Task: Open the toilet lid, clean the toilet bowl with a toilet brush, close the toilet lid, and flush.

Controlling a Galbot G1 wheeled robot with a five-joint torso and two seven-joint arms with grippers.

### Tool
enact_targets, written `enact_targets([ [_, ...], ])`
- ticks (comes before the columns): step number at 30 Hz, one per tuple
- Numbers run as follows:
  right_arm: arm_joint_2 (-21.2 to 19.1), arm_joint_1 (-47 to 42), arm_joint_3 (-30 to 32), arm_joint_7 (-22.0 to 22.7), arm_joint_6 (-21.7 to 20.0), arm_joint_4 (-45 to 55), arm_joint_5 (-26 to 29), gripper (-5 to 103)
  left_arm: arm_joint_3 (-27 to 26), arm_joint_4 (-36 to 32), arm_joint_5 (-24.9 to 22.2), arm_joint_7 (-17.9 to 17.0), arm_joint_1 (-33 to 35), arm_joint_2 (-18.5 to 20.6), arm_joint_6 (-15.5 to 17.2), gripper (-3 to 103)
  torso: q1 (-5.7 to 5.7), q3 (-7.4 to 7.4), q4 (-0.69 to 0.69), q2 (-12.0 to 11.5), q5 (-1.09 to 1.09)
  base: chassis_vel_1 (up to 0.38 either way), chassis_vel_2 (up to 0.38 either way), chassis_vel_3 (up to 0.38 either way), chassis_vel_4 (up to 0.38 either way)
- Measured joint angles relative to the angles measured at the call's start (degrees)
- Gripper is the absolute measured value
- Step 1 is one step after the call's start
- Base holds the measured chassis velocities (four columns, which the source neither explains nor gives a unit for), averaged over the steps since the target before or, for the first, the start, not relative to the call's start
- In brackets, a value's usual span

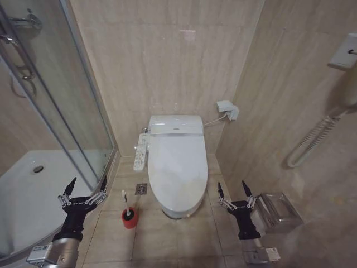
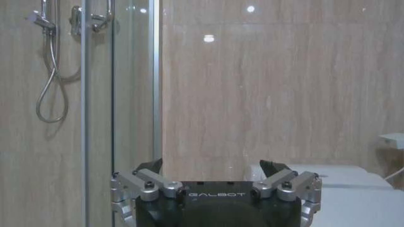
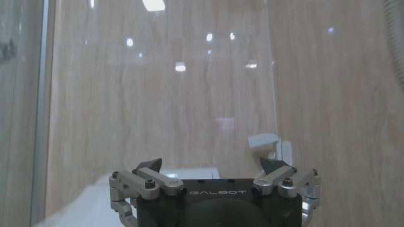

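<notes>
Head view looks down into a small tiled bathroom, where the toilet bowl (image 1: 179,211) stands on the floor against the back wall with the toilet lid (image 1: 177,170) down flat over it, its glossy white top unbroken. Behind the lid sits the white boxy electronic unit (image 1: 175,124), and a long white button panel (image 1: 141,151) runs along the bowl's left side. On the floor just left of the bowl's front, the toilet brush (image 1: 125,200) stands upright in its small round red holder cup (image 1: 129,218), its slim white handle leaning slightly away from the bowl. A small metal floor drain (image 1: 141,189) lies between the brush and the bowl's base. The left claw (image 1: 86,186) hangs low on the left, near the shower's glass door (image 1: 56,111) and left of the brush, with its two dark fingers spread wide and nothing between them. The right claw (image 1: 233,189) is raised on the right of the bowl, apart from it, also spread wide and empty, with a metal toilet paper holder (image 1: 279,211) just beside it against the right wall. Left wrist view shows that claw (image 2: 215,165) wide apart, facing the tiled wall with a shower hose (image 2: 50,71) behind the glass. Right wrist view shows its own claw (image 3: 213,164) likewise apart before the tiled wall.
</notes>
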Motion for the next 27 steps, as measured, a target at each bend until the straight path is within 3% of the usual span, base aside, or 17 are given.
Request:
enact_targets([
  [2, -0.47, 0.01, -0.41, 0.14, -1.13, -0.38, -0.58, 100, -0.01, 0.0, 0.0, 0.0, 0.01, 0.0, 0.0, 100, -0.02, 0.0, 0.06, 0.0, 0.0, -0.02, 0.074, 0.02, -0.036],
  [14, -3.62, 0.86, -3.32, -0.09, -3.04, -5.74, -4.46, 100, 0.0, 0.0, 0.0, 0.0, 0.02, -0.01, 0.0, 100, -0.08, -0.03, 0.03, 0.03, 0.0, 0.026, -0.022, -0.01, 0.026],
  [27, -3.68, 1.89, -6.27, -0.37, -3.25, -12.19, -7.48, 100, 0.0, 0.0, 0.0, 0.0, 0.02, 0.0, 0.0, 100, -0.07, -0.03, 0.02, 0.03, 0.0, 0.0, 0.0, 0.0, 0.0],
])
